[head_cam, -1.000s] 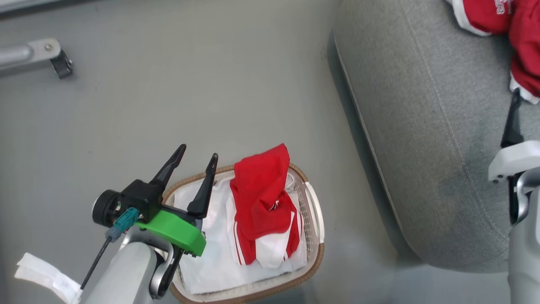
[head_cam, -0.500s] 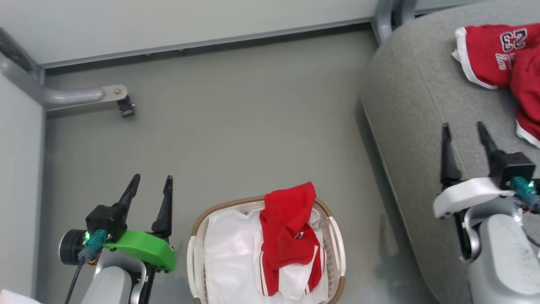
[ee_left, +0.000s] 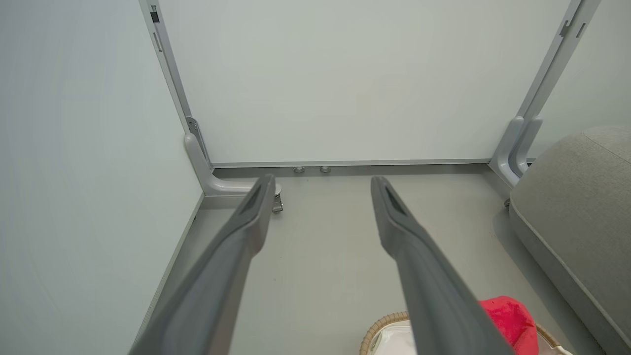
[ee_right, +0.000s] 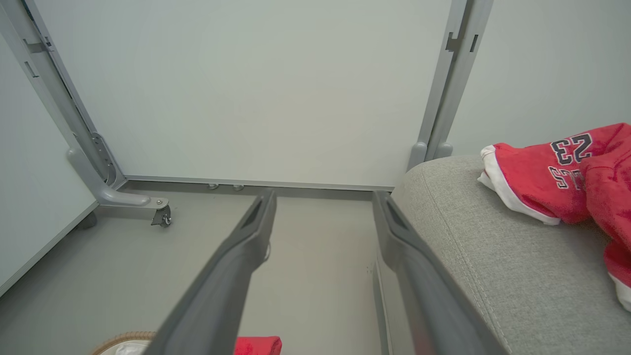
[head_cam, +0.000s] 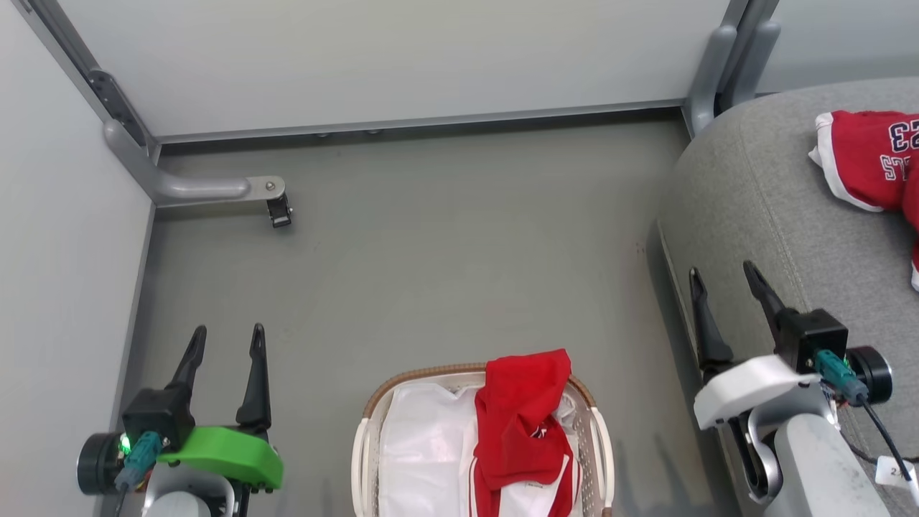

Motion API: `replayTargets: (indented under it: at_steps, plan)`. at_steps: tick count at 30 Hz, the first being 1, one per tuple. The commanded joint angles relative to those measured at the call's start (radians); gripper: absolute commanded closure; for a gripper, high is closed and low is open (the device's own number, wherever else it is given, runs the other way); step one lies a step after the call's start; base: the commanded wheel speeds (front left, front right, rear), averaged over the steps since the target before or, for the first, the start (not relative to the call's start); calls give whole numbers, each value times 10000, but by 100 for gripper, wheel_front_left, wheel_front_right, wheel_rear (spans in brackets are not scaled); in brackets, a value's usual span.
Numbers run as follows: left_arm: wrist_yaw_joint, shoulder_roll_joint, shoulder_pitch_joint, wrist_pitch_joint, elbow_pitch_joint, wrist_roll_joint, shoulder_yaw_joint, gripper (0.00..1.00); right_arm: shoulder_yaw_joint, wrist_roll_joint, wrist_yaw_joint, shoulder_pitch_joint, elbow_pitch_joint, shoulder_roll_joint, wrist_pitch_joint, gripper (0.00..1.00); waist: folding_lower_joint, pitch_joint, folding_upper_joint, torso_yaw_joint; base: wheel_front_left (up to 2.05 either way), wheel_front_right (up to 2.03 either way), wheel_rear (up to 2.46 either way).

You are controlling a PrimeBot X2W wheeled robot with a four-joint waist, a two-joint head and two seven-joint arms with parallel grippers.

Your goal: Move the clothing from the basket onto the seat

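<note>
- Two pieces of clothing sit in different places in the head view. One red garment [head_cam: 520, 424] lies draped over the far rim of the basket [head_cam: 431, 373], on top of the white liner [head_cam: 423, 452]. The second red garment [head_cam: 861, 161] rests on the seat [head_cam: 754, 215].
- In that view the left gripper [head_cam: 229, 330] hangs over the floor [head_cam: 431, 273] left of the basket, fingers spread and empty. The right gripper [head_cam: 721, 270] hovers at the seat's near edge, fingers likewise apart and holding nothing.
- Left wrist view: the spread fingers point at the floor and back wall. The basket's rim and a red fold show low at the right, so the task looks half done.
- Right wrist view: floor shows between the parted fingers, with the seat and the numbered garment off to the right.
- Risk: where garment meets liner is hard to make out, so a deep pinch could catch the liner too, dragging it out or tipping the basket.
- Risk: a shallow pinch on one fold may let the cloth slip free over the floor between basket and seat.
</note>
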Motion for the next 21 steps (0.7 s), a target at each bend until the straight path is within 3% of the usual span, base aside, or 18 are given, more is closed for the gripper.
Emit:
replayTargets:
  at_steps: [1,10,21]
  plan:
    - [-28,-51,253,9,-52,125,113,0,-2,74,-14,248,11,-38,-49,0,1,-259,0,-16,0,0,0]
    - [-28,-371,635,11,-21,263,423,0,-3,237,-14,573,104,-37,-48,0,1,-442,0,-290,0,0,0]
    - [-28,-311,38,11,15,-12,-560,0,45,149,-14,-93,-258,-35,-48,0,1,457,0,-785,0,0,0]
